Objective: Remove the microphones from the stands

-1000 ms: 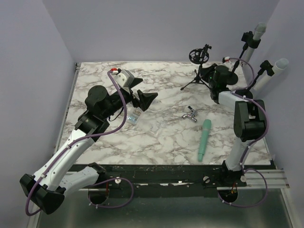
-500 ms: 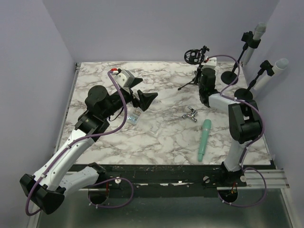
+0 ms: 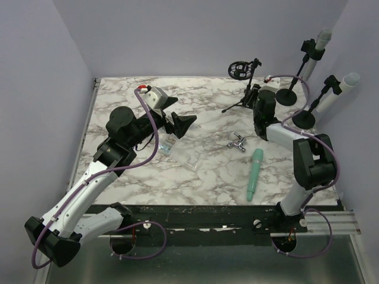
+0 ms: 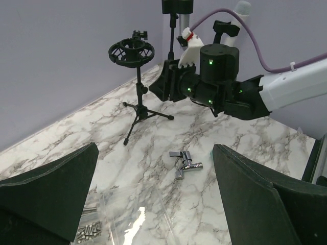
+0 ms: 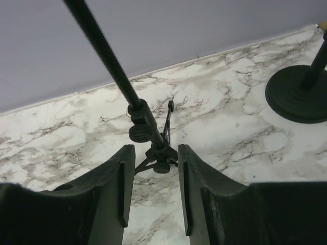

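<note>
Right gripper [image 5: 153,178], fingers spread, is framing the tripod stand [image 5: 139,113] just ahead; centre it between them before closing.

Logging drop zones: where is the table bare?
Bare: far-left corner of marble tabletop, and near-middle strip between clear plastic bag and teal handheld microphone. Crowded: far right, around black tripod stand, black round-base stands, right pincer.

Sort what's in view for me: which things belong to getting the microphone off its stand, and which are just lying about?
Job: tripod stand, its mount ring empty; right gripper, fingers flanking its pole; two grey microphones on round-base stands; teal microphone lying loose.
Lying about: metal tap; bag of screws; left gripper, open.
</note>
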Motion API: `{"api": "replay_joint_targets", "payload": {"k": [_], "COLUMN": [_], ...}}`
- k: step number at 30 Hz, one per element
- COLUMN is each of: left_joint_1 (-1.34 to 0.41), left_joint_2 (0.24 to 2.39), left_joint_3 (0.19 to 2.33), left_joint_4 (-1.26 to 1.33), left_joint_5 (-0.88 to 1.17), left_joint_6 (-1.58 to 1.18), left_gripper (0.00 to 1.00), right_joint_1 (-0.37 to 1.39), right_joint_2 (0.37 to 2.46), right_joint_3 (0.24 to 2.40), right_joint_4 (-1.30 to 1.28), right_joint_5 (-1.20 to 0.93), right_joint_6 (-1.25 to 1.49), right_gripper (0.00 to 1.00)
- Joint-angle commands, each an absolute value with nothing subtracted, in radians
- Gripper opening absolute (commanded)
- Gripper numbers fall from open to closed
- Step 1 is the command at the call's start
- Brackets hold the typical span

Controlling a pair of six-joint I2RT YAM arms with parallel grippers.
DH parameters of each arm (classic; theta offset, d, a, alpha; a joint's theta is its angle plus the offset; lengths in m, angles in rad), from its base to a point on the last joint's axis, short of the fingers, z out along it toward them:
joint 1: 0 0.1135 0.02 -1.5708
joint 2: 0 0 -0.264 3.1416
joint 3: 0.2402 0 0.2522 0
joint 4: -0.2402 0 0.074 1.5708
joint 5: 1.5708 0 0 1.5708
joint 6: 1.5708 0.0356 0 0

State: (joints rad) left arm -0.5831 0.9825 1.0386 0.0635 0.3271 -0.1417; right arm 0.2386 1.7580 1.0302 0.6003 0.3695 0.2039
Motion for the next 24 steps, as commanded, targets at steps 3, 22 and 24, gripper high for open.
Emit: {"api": "replay_joint_targets", "payload": {"k": [3,22,24], "left_joint_1": [-0.586,-0.587,-0.587], "left_joint_2": [0.977,0.974,0.976], "left_joint_3": [1.038,1.042,1.042], "left_joint_4": [0.076,0.072,0.072], "left_joint_5": [0.337,0.342,0.341], "left_joint_6": [-0.133,-0.138,-0.138], "left_gripper": [0.98,0.98,0.98], "right_joint_1": [0.172,0.008,0.006], "right_joint_2": [1.686,1.792,1.751], "right_joint_3": [0.925,1.015,1.029], "right_joint_4": [0.584,0.665,0.62], "right_joint_5": [0.27,-0.257,-0.224], "right_joint_6": [0.491,1.01,0.987], "right_gripper": [0.49,0.65,0.71]}}
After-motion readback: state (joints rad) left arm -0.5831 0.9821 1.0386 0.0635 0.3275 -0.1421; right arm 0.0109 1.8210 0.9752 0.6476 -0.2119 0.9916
